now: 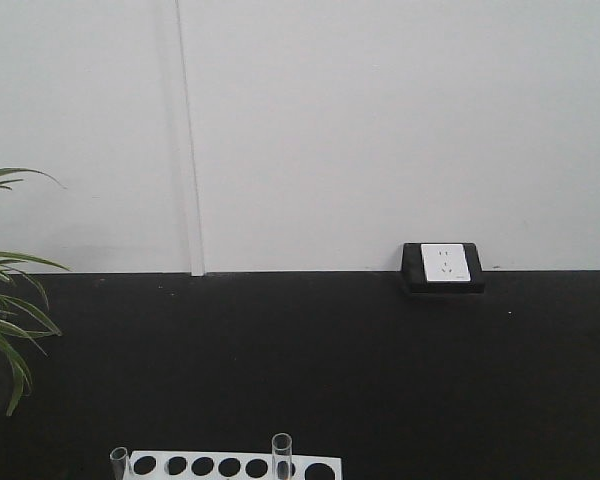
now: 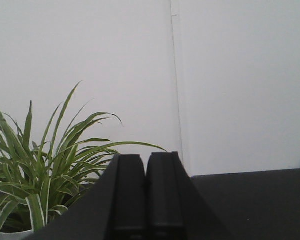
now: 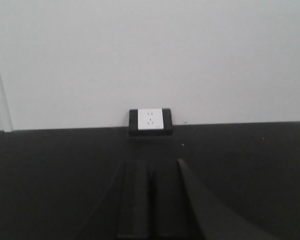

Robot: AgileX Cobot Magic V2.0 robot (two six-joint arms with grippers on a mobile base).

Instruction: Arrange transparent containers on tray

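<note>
Two clear test tubes stand in a white holed rack (image 1: pixel 230 466) at the bottom edge of the front view, one (image 1: pixel 119 463) at its left end and one (image 1: pixel 281 455) right of the middle. The yellow tray is out of view. My left gripper (image 2: pixel 146 165) is shut with nothing between its black fingers, pointing toward the wall and a plant. My right gripper (image 3: pixel 150 172) is also shut and empty, aimed at the wall socket. Neither gripper shows in the front view.
A green spider plant (image 2: pixel 45 170) in a white pot stands at the left, seen also at the front view's left edge as leaves (image 1: pixel 5 310). A white wall socket (image 1: pixel 445 263) in a black frame sits at the back of the black table (image 1: pixel 330 370).
</note>
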